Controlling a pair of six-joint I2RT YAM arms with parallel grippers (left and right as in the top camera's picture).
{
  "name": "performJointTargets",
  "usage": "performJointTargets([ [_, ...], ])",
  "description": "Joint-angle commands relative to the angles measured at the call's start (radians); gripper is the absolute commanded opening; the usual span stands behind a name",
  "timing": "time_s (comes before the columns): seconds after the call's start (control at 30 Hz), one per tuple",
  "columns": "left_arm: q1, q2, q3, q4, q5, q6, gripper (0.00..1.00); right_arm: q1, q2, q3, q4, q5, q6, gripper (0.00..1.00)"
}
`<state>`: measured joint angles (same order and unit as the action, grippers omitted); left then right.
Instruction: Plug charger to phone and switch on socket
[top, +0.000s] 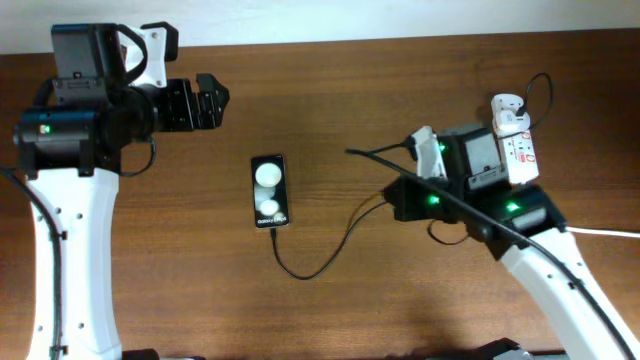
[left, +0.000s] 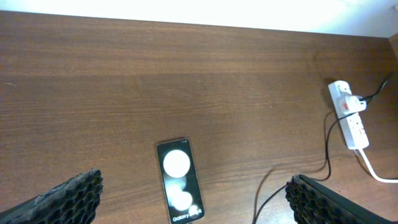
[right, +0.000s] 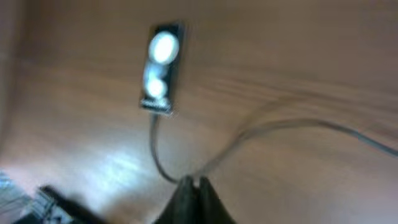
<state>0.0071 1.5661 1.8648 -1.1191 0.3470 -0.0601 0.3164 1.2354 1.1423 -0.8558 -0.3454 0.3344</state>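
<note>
Thin black charger cable (top: 335, 255) appears seated in the slim glossy black phone (top: 270, 190) at mid-table, though the wrist view is blurred. Left gripper (top: 217, 100) is spread and empty. Right gripper (right: 193, 182) is pressed together, with nothing pinched. Remaining: the switch on the white oblong socket strip (top: 518, 148) is to be pressed.

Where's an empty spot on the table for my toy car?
Bare wood: up top between the left gripper and the socket, and along the front edge below the charger loop. Crowded on the right, around the socket and right gripper.
</note>
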Motion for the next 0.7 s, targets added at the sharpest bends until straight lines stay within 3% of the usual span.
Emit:
performJointTargets([
  [0.0, 0.003, -0.007, 0.017, -0.001, -0.004, 0.005, 0.99, -0.026, -0.012, 0.163, -0.103, 0.239, -0.035, 0.04],
  [0.17, 0.003, -0.007, 0.017, -0.001, -0.004, 0.005, 0.99, -0.277, -0.011, 0.279, -0.187, 0.216, -0.048, 0.04],
  [0.43, 0.003, -0.007, 0.017, -0.001, -0.004, 0.005, 0.99, -0.694, 0.105, 0.290, -0.206, 0.034, -0.095, 0.04],
  [0.67, 0.002, -0.007, 0.017, -0.001, -0.004, 0.005, 0.99, -0.802, 0.254, 0.346, -0.167, -0.043, -0.121, 0.04],
])
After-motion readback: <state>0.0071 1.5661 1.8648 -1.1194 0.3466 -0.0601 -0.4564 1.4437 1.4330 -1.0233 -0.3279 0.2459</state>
